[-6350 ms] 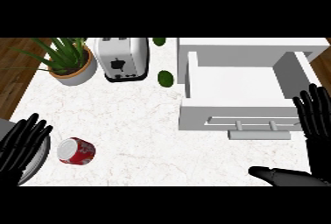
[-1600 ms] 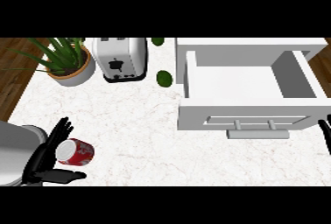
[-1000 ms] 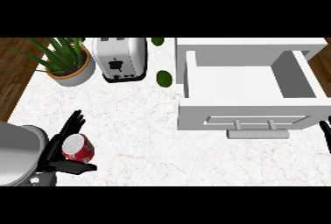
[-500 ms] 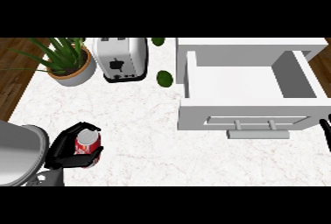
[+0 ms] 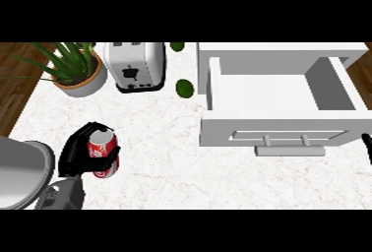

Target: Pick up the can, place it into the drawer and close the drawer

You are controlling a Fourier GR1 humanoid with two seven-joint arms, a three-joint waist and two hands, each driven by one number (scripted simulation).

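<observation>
Left black hand point(image 5: 78, 150) now with fingers curled round the red cylindrical can point(image 5: 102, 153), tilted more upright than before, near-left on the white marble counter point(image 5: 167, 162); white drawer point(image 5: 280, 98) unchanged, open far right. Right hand point(image 5: 367, 147) barely visible at the right edge, fingers impossible to tell.

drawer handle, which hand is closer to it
Right. The right hand shows only as a sliver at the view's right edge, just beside the drawer handle. The left hand is far across the counter, curled round the can.

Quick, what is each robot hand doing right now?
Left robot hand: closed around the red metal can.
Right robot hand: only a sliver shows at the right edge; cannot be told.
</observation>
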